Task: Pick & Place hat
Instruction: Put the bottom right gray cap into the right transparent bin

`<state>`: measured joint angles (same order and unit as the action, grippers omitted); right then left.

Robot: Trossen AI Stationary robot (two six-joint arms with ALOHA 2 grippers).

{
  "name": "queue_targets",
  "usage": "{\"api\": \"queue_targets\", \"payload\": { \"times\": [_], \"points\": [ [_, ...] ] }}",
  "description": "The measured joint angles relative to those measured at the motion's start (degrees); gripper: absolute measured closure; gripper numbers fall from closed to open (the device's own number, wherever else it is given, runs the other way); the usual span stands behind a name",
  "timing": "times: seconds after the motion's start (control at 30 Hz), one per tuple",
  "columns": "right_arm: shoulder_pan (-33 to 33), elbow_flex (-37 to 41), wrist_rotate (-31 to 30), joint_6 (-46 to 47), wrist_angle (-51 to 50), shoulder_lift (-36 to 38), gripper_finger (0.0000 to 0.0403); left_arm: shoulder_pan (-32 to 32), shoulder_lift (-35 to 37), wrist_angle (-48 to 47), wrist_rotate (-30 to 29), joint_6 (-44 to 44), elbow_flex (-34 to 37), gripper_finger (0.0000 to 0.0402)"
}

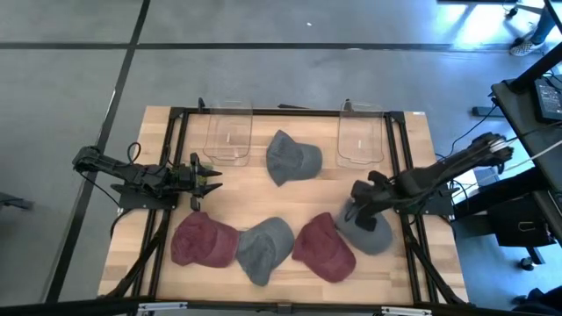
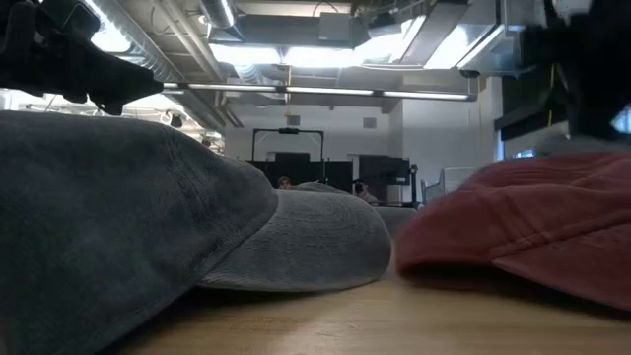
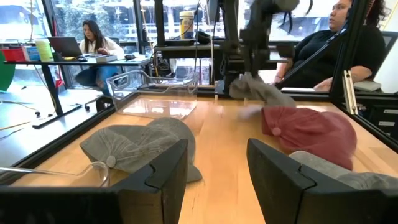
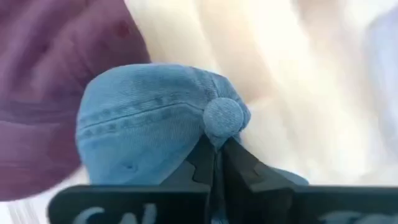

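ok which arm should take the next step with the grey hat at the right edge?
Right. Its tool is already pinched on the grey hat by the top button. The left tool sits open at the far side, nearer the red hat.

The high view looks straight down from above, covering the whole wooden table (image 1: 290, 189) and floor around it.

The low view sits at table-top height, very close to a grey hat (image 2: 108, 217) and a red hat (image 2: 532, 222), facing level across the table into the room.

The left wrist view looks across the table from the left side toward the right arm (image 3: 258, 37), with a clear bin (image 3: 155, 93) and seated persons beyond.

The right wrist view looks down at close range onto a grey cap (image 4: 149, 118); this cap also shows in the high view.
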<state>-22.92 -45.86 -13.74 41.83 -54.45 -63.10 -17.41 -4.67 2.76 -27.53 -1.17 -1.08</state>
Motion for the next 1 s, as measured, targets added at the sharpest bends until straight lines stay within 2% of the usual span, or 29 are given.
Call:
{"api": "queue_targets", "payload": {
  "times": [0.23, 0.43, 0.63, 0.7, 0.83, 1.0],
  "points": [
    [0.0, -15.1, -16.2, -4.2, -10.6, 1.9, 0.0392, 0.0, 0.0, 0.0, 0.0, 0.0, 0.0, 0.0242],
    [1.2, -27.6, -31.8, -14.2, -12.2, 1.9, 0.0392, 0.0, 0.0, 0.0, 0.0, 1.6, 0.0, 0.0242],
    [6.7, -32.3, -48.9, -22.9, -13.2, 2.3, 0.0392, 0.0, 0.0, 0.0, -0.1, 3.0, 0.0, 0.0242],
    [9.6, -32.2, -51.0, -23.3, -13.5, 2.7, 0.0392, 0.0, 0.0, 0.0, -0.1, 3.0, 0.0, 0.0242],
    [16.8, -31.8, -51.2, -24.6, -14.4, 4.0, 0.0392, 0.0, 0.0, 0.0, 0.0, 3.3, 0.0, 0.0242],
    [25.8, -25.4, -50.7, -29.4, -10.1, 7.3, 0.0392, 0.0, 0.0, 0.0, -0.1, 4.1, 0.0, 0.0242]
  ]
}}
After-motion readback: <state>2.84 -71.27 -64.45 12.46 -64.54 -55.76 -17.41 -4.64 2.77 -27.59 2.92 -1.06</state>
